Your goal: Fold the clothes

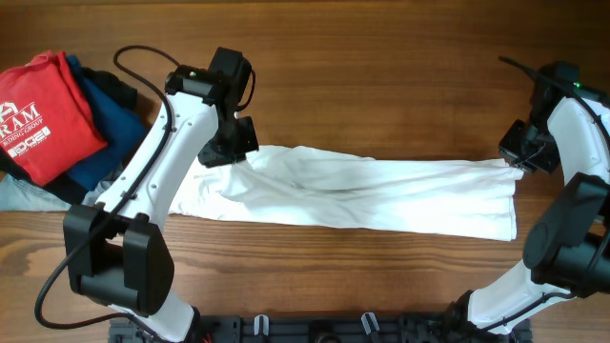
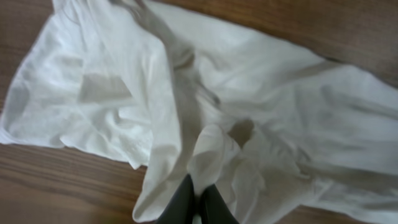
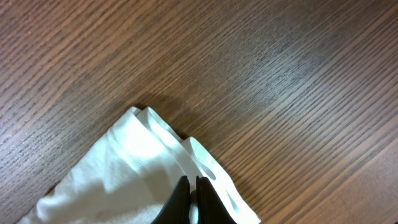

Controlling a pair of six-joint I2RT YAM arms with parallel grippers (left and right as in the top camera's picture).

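The white T-shirt lies folded into a long band across the table's middle; no print shows. My left gripper is shut on a bunched fold at the shirt's left upper part, and that fold shows in the left wrist view with rumpled cloth beyond it. My right gripper is shut on the shirt's right upper corner, which shows in the right wrist view with the layered corner lying on the wood.
A red shirt with white lettering lies on blue and black garments at the far left. A black rail runs along the front edge between the arm bases.
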